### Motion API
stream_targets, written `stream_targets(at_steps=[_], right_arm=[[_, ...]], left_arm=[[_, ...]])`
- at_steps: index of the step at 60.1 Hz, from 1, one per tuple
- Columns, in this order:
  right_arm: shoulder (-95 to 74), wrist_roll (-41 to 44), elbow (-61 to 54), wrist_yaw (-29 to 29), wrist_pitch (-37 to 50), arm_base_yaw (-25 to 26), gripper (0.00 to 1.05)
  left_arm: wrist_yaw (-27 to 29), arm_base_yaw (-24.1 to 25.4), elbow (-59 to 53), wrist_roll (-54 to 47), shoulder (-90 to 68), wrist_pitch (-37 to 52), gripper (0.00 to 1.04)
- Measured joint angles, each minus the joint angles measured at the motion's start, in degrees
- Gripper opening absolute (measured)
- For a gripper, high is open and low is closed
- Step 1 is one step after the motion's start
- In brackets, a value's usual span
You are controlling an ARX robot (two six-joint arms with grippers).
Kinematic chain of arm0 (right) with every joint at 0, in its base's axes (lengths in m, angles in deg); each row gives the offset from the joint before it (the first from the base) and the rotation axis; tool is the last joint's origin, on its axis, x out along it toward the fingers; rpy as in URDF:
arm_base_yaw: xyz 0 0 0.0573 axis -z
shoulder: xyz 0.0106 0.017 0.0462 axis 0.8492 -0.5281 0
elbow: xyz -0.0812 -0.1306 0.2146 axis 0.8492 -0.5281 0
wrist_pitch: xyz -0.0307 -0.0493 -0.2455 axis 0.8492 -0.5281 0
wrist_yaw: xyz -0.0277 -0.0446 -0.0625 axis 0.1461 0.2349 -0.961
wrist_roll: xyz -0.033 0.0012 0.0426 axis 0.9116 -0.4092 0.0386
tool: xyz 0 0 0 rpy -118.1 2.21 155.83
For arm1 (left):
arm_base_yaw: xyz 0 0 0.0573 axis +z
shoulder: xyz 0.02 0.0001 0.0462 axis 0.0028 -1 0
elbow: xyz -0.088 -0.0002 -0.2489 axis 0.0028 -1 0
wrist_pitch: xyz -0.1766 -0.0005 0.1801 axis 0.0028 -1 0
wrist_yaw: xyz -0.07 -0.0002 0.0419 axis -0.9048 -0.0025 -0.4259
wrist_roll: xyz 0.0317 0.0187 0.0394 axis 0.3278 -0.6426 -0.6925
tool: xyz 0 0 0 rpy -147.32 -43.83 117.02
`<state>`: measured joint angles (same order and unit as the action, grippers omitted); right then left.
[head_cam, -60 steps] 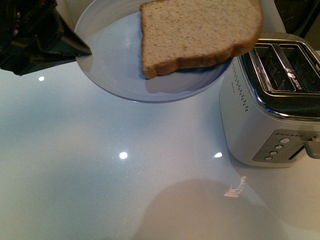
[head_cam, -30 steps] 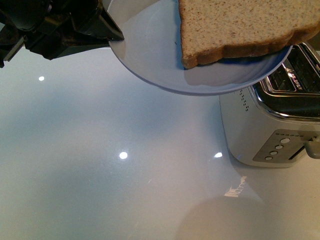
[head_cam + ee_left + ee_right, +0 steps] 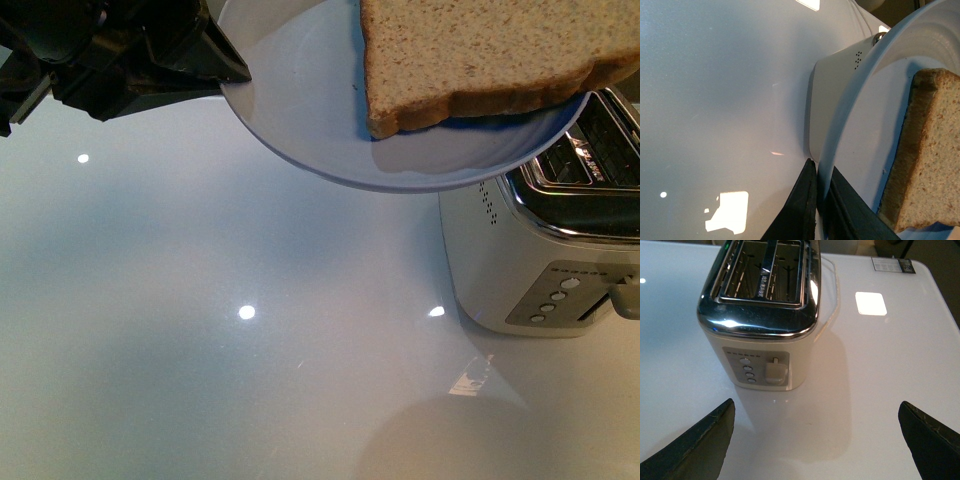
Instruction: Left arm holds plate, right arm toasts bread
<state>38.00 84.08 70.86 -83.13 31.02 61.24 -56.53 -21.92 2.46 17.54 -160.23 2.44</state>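
The pale blue-white plate [image 3: 310, 120] hangs in the air at the top of the front view, its right edge over the toaster. A slice of wholemeal bread [image 3: 470, 50] lies on it. My black left gripper [image 3: 232, 75] is shut on the plate's left rim; in the left wrist view the gripper [image 3: 821, 187] pinches the plate's rim [image 3: 840, 130], with the bread [image 3: 927, 165] beside it. My right gripper [image 3: 815, 425] is open and empty above the table, in front of the toaster's control side; it is out of the front view.
A white and chrome two-slot toaster [image 3: 540, 250] stands at the right, slots empty, with lever and several buttons facing my right gripper [image 3: 765, 365]. The glossy white table [image 3: 200, 350] reflects lights. A label sticks near its far corner [image 3: 892, 265].
From one second ago, my left gripper carried the plate and bread to the right, over the toaster's edge. Over the last half second almost nothing has moved.
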Motion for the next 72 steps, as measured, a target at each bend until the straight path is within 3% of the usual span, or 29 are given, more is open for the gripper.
stream_targets(at_steps=[15, 33, 49, 72], right_arm=[[-15.8, -8.6, 9.0, 2.3, 12.4, 1.3, 0.96], [-38.7, -29.5, 18.3, -0.7, 29.6, -10.1, 0.96], [-50.7, -40.4, 21.7, -1.2, 37.1, -16.7, 0.96], [-58.3, -51.5, 21.9, -0.8, 42.1, -21.2, 0.96]], left_arm=[[-0.2, 0.0, 0.0, 0.0, 0.0, 0.0, 0.03], [0.0, 0.0, 0.0, 0.0, 0.0, 0.0, 0.03], [0.0, 0.0, 0.0, 0.0, 0.0, 0.0, 0.03], [0.0, 0.0, 0.0, 0.0, 0.0, 0.0, 0.03]])
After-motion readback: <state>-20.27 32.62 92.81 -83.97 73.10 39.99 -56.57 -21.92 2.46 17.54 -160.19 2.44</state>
